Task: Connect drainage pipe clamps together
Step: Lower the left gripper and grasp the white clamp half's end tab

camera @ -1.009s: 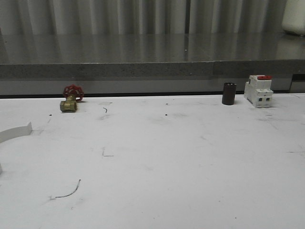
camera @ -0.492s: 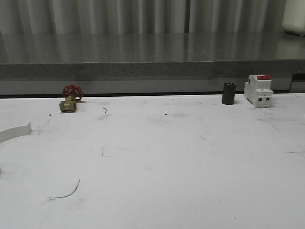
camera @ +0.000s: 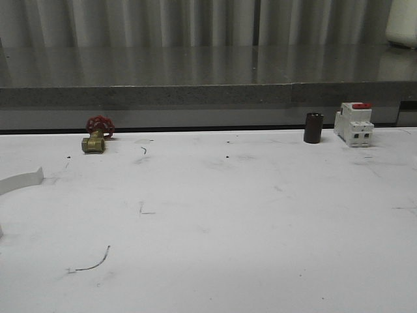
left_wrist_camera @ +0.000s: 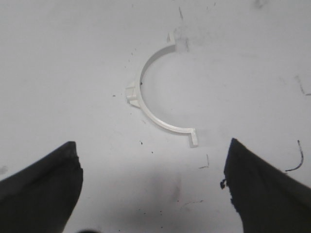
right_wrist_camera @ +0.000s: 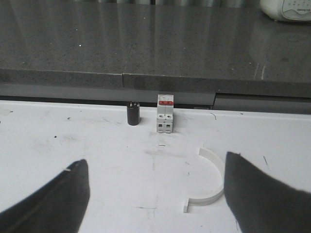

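One drainage pipe clamp (left_wrist_camera: 132,93), a white half ring with flat end tabs and a side nub, lies flat on the white table in the left wrist view. It is just ahead of my left gripper (left_wrist_camera: 153,165), which is open and holds nothing. The other clamp (right_wrist_camera: 205,200) lies on the table in the right wrist view. Part of its curve is hidden behind one finger of my right gripper (right_wrist_camera: 155,167), which is also open and holds nothing. In the front view a curved white clamp band (camera: 23,180) reaches in at the table's far left edge.
A brass valve with a red handwheel (camera: 96,135) sits at the back left of the table (camera: 215,215). A black cylinder (camera: 313,128) and a white breaker with a red top (camera: 354,124) stand at the back right. A grey stone ledge (camera: 208,94) runs behind the table.
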`<state>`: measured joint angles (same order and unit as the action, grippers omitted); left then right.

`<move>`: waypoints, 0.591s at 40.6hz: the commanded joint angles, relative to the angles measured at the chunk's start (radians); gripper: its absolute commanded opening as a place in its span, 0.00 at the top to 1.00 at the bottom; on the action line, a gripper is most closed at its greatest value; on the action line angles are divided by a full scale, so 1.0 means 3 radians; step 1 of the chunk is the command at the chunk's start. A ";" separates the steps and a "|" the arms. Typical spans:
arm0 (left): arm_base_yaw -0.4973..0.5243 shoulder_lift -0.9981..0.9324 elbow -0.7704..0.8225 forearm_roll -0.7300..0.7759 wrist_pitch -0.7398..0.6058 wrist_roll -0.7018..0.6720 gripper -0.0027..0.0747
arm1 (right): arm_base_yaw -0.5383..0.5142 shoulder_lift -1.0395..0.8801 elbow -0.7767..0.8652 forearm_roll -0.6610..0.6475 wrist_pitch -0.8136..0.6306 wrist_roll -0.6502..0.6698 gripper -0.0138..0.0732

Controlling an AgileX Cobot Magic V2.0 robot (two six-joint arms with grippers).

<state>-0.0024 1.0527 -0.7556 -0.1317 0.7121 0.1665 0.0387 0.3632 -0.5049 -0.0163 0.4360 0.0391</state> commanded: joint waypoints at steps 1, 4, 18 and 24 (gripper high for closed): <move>0.0008 0.0424 -0.0307 -0.0056 -0.0049 -0.0035 0.24 | -0.0003 0.0046 -0.0122 -0.0038 -0.0239 -0.0022 0.16; 0.0008 0.0754 -0.0483 -0.0062 -0.0026 -0.0035 0.24 | -0.0003 0.0046 -0.0122 -0.0038 -0.0239 -0.0022 0.16; 0.0076 0.1919 -0.1229 0.0022 0.0168 -0.0035 0.24 | -0.0003 0.0046 -0.0122 -0.0038 -0.0239 -0.0022 0.16; 0.0084 0.2274 -0.1477 0.0023 0.0280 -0.0035 0.24 | -0.0003 0.0046 -0.0122 -0.0038 -0.0239 -0.0022 0.16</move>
<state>0.0182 1.7333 -1.1416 -0.1211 0.7905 0.1647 0.0387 0.3632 -0.5049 -0.0184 0.4371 0.0391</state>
